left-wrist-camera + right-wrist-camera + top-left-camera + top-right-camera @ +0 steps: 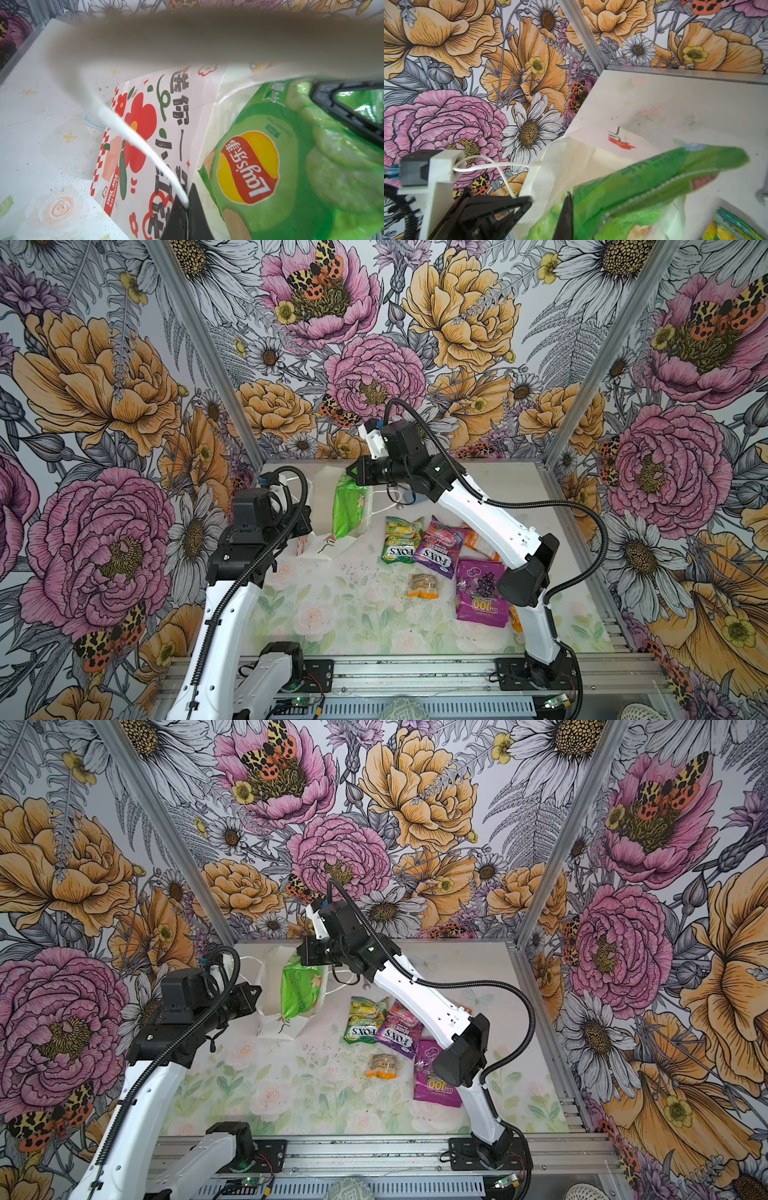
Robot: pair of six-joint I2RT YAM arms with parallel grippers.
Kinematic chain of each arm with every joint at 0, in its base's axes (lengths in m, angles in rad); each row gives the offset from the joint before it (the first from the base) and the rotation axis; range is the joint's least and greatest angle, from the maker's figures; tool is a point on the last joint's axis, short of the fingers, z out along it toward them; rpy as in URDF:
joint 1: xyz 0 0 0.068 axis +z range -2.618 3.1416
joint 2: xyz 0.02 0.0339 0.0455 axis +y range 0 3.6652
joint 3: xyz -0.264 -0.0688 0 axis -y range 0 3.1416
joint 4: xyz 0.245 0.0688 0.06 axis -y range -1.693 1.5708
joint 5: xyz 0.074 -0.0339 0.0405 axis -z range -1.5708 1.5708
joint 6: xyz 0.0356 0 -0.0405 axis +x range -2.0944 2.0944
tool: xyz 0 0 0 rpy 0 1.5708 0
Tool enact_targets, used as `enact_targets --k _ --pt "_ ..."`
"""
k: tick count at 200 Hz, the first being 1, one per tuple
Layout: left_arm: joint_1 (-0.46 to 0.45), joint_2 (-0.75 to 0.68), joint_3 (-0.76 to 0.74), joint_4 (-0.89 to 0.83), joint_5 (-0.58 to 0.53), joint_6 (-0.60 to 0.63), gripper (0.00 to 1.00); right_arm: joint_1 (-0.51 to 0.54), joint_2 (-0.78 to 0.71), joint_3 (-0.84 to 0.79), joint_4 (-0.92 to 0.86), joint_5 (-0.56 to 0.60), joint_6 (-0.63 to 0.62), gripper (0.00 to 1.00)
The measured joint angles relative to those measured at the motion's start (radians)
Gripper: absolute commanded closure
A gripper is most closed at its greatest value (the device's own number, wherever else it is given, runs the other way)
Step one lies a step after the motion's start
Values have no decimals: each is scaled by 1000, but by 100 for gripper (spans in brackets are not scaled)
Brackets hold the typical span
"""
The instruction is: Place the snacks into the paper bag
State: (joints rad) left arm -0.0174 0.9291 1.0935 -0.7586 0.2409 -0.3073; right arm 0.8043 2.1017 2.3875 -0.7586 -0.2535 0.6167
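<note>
Pinching at left: left gripper (187, 204), jaws pressed together on the white cord handle (133, 137) of the paper bag (322, 506), which stands toward the table's (332, 614) back. Green Lay's chip bag (347, 506) sits partway in its mouth — right gripper (352, 472) clamps its top edge. Lying rightward: green Fox's bag (401, 539), purple Fox's bag (440, 549), small orange packet (424, 585), purple grape bag (482, 591).

We note the chip bag (349, 506) in the black right pincer (352, 472): bright green, with a red-and-yellow roundel. Beside that pincer, the paper bag (145, 116) is white, with red flowers, black characters and a red-white chequer strip. The cord handle (145, 150) in the left pincer (188, 199) is white. Apart from both pincers: a green-yellow candy bag (401, 541), a purple candy bag (440, 551), a purple grape bag (482, 593) and an orange-edged packet (424, 586).
</note>
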Motion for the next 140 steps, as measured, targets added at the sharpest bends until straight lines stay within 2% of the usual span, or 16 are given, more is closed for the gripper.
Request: enact_targets --k 47,92,140 --pt "0 0 0 0 0 0 100 -13 -35 3 -13 32 -23 100" --pt "0 0 0 0 1 0 100 -49 -38 106 -15 -13 2 99" --pt "-5 0 0 0 1 0 100 -53 -41 118 -19 -52 34 100"
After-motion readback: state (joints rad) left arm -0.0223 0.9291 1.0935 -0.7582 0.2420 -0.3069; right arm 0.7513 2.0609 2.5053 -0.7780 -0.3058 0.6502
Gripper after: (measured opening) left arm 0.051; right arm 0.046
